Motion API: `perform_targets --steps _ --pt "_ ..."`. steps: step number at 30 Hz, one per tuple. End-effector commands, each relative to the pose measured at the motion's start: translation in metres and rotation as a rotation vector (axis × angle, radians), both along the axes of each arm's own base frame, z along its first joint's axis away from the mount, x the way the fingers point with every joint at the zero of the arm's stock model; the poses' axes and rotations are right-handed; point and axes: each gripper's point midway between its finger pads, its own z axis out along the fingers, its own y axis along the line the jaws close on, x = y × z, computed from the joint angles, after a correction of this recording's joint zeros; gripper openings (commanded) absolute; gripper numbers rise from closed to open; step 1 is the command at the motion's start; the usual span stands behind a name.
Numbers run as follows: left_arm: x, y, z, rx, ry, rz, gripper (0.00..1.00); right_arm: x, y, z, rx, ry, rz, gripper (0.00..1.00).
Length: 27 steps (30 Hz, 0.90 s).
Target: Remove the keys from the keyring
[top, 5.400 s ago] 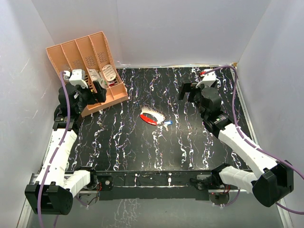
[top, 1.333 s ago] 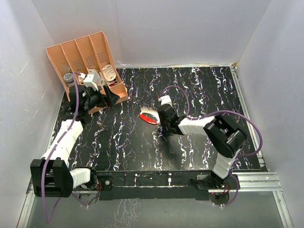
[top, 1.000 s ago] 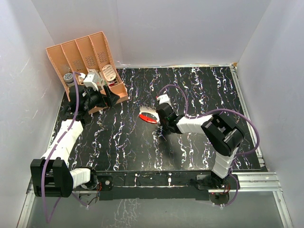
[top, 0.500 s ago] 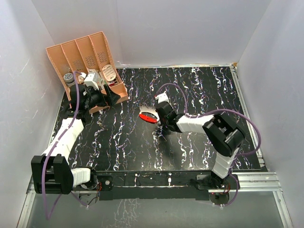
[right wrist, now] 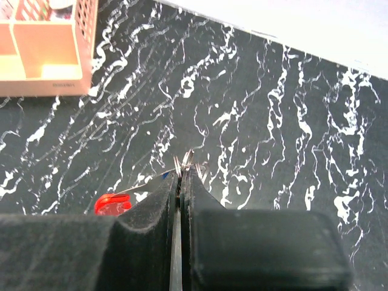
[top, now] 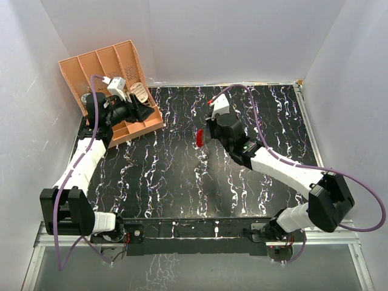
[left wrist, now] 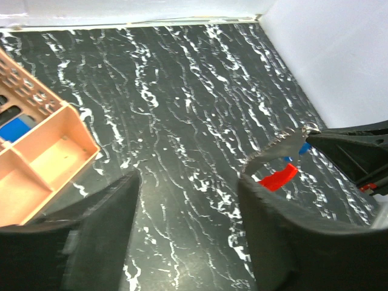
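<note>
Right wrist view: the right jaws are clenched flat together on the thin silvery loop of the keyring (right wrist: 113, 202). Its red-and-white fob hangs off to their left. From the left wrist, the fob dangles from those jaws with its red edge lowest. A sliver of blue from the keys (left wrist: 305, 146) shows right at the jaw tips, and the rest of them is hidden. From above, the keyring appears lifted off the black marbled surface (top: 182, 182), over its middle and nearer the far edge than the near one. The left jaws are half open and closing, with nothing between them. They hover over the surface just beside the orange tray (top: 100, 63) in the far left corner.
</note>
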Motion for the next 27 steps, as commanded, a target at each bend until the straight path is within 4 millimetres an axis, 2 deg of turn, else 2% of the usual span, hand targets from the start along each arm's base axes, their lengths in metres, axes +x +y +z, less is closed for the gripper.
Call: perform_targets --steps 1,3,6,10,16,20,24,27 --pt "-0.002 -0.015 0.028 -0.032 -0.037 -0.122 0.43 0.002 0.008 0.063 0.069 -0.12 0.047 0.0" --pt "-0.001 -0.016 0.028 -0.037 -0.029 -0.13 0.21 -0.001 0.01 0.073 0.074 -0.135 0.062 0.0" --pt "-0.002 -0.017 0.032 -0.042 -0.047 -0.139 0.05 -0.008 0.012 0.089 0.082 -0.162 0.087 0.0" --pt "-0.001 -0.014 0.047 -0.033 -0.1 -0.118 0.01 -0.018 0.015 0.104 0.097 -0.19 0.129 0.0" --pt "-0.005 -0.014 0.064 0.01 -0.147 -0.133 0.07 -0.032 0.024 0.121 0.079 -0.224 0.197 0.0" --pt "-0.012 -0.015 0.072 0.008 -0.183 -0.143 0.05 -0.04 0.032 0.13 0.073 -0.244 0.242 0.0" --pt "-0.026 -0.023 0.081 -0.039 -0.216 -0.18 0.01 -0.043 0.042 0.135 0.075 -0.235 0.281 0.0" --pt "-0.039 -0.038 0.08 -0.06 -0.209 -0.225 0.0 -0.045 0.049 0.137 0.074 -0.233 0.309 0.0"
